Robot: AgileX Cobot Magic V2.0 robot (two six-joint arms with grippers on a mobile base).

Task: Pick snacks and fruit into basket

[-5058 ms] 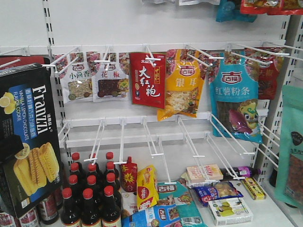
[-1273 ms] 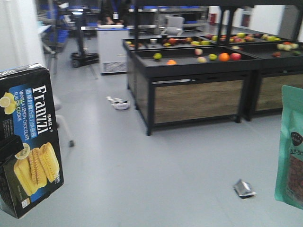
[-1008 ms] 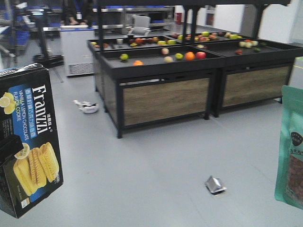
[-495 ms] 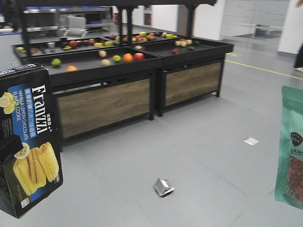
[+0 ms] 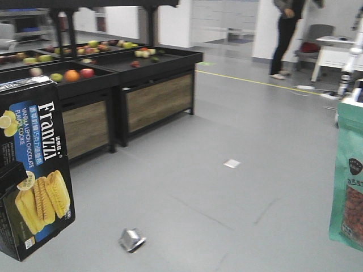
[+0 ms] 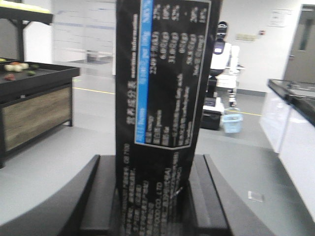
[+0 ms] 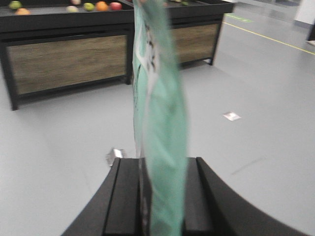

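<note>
Box (image 5: 35, 170) clamped in my left gripper (image 6: 152, 194), pouch (image 7: 160, 123) clamped in my right gripper (image 7: 157, 196), bare floor (image 5: 227, 209) beside fruit stand (image 5: 153, 96).

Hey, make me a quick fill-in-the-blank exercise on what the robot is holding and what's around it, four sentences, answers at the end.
1. The left gripper is shut on a black-and-blue cookie box with the brand name ____.
2. The pouch between the right gripper's jaws is mint-____.
3. On the fruit stand, the orange lies between a green fruit and a ____ one.
4. The light blue basket stands on the ____.
Missing words: Franzzi; green; red; floor.
</note>
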